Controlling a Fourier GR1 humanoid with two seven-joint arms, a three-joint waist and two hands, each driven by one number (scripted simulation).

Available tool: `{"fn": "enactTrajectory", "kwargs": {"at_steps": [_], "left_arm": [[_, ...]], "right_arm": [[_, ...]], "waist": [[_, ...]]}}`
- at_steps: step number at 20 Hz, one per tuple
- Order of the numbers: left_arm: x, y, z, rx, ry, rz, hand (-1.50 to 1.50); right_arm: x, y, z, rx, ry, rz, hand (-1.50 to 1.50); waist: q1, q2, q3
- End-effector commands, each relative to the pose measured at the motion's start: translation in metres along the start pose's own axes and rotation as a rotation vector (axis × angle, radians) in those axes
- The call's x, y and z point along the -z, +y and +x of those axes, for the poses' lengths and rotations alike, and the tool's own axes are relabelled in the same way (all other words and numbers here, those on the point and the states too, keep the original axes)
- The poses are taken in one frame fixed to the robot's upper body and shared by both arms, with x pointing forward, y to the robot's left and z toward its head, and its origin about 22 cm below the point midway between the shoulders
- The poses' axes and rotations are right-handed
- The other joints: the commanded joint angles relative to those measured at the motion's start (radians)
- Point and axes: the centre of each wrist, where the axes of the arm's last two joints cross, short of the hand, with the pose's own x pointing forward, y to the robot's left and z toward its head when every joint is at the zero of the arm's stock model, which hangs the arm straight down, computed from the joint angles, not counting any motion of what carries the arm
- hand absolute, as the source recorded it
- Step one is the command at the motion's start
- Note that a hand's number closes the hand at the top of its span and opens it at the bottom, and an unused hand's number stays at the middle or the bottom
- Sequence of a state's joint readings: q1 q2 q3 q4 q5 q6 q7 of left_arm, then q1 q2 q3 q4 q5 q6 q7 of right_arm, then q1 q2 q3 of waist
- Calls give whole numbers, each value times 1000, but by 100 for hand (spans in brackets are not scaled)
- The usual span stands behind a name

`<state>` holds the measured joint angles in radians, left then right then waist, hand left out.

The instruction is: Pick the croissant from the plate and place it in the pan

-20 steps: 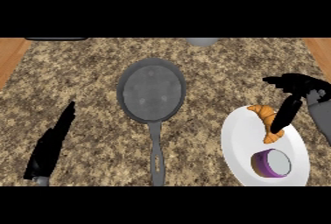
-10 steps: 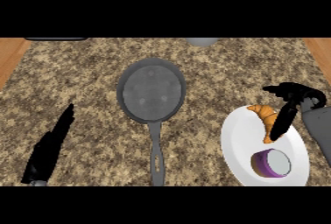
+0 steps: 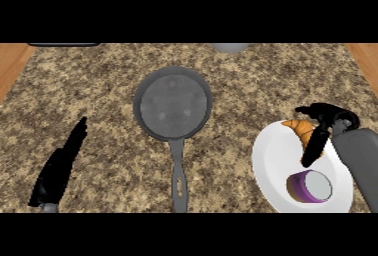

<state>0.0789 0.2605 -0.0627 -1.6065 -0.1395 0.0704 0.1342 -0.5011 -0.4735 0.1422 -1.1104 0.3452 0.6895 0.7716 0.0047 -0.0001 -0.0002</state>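
Observation:
The golden croissant lies at the top edge of the white plate, at the right of the head view. My right hand hovers right over it. Its fingers reach past the croissant's upper side, and its straight thumb lies down across the croissant's right half, hiding that part. The hand is open. The dark grey pan sits in the middle of the counter, its handle pointing toward me. My left hand rests open and flat at the lower left, far from both.
A purple can lies on the plate's near part, just below my right thumb. A grey bowl and a dark object peek in at the far edge. Wooden strips border the speckled counter on both sides.
My right hand has come down and leftward over the croissant, with the forearm swinging in over the plate's right edge. The croissant, pan and left hand stay about where they were.

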Motion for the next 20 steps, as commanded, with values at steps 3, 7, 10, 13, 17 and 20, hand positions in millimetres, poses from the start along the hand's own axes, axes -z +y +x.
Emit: {"fn": "enactTrajectory", "kwargs": {"at_steps": [3,7,10,13,17,20], "left_arm": [[-8,-1,-1,-12,10,-22,0],[-3,-5,-5,-7,-6,0,0],[5,2,-3,7,-3,-3,0],[-4,-2,-8,-25,12,-13,0],[9,14,14,-6,0,-4,0],[16,8,-1,3,-4,8,0]], "right_arm": [[5,-12,8,18,2,-5,-150],[33,8,-23,20,7,9,-150],[39,19,-11,32,8,-21,-150],[42,35,-28,81,-72,-56,150],[42,38,-9,120,-73,17,150],[42,28,-31,158,-96,7,150]], "waist": [[3,1,0],[6,2,1],[3,2,0],[2,1,0],[-1,0,0],[-2,2,0]]}}
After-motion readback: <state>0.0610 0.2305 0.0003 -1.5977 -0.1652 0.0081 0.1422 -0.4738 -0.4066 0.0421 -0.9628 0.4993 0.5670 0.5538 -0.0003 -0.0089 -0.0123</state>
